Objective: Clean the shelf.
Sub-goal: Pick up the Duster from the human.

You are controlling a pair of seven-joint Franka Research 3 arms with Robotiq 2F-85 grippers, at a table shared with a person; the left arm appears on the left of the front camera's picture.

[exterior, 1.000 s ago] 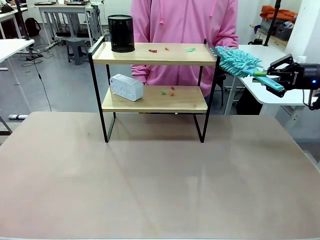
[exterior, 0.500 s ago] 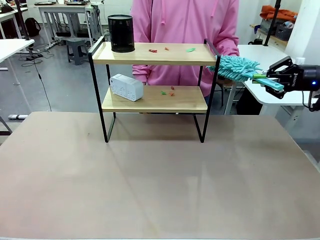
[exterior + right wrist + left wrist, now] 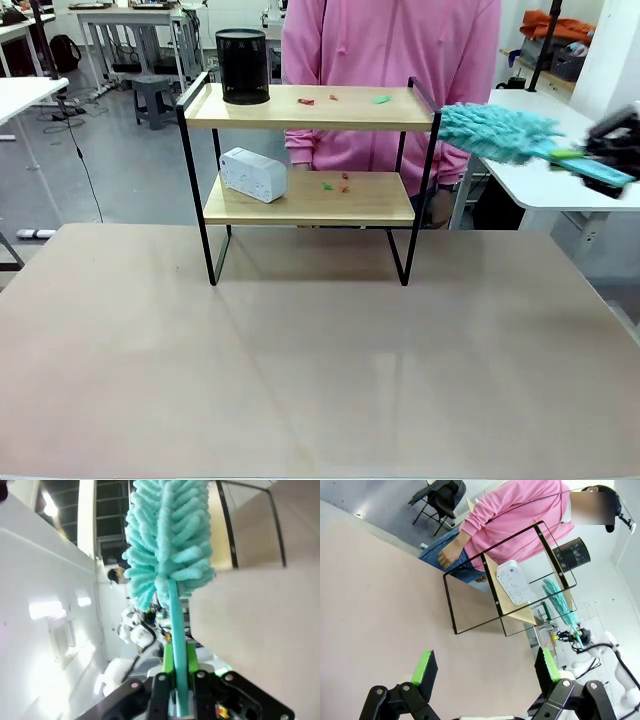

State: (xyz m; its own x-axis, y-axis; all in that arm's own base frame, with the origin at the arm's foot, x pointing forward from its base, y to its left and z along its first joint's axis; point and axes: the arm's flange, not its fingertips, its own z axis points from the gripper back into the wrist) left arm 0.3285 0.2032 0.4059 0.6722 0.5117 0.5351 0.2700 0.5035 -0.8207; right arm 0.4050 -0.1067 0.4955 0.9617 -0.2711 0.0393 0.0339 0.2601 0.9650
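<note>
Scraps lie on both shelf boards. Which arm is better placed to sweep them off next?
Probably the right: the right pincer is shut on the teal duster beside the shelf. The left pincer is open, empty and farther back.

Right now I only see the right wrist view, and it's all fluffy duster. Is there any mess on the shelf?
Observer: Yes. Small red and green scraps lie on the top board of the shelf.
Operator: Is anything in my way up there?
Observer: A black mesh cup stands at the top board's left end.
Operator: And underneath?
Observer: The lower board has more scraps, to the right of a white box.
</note>
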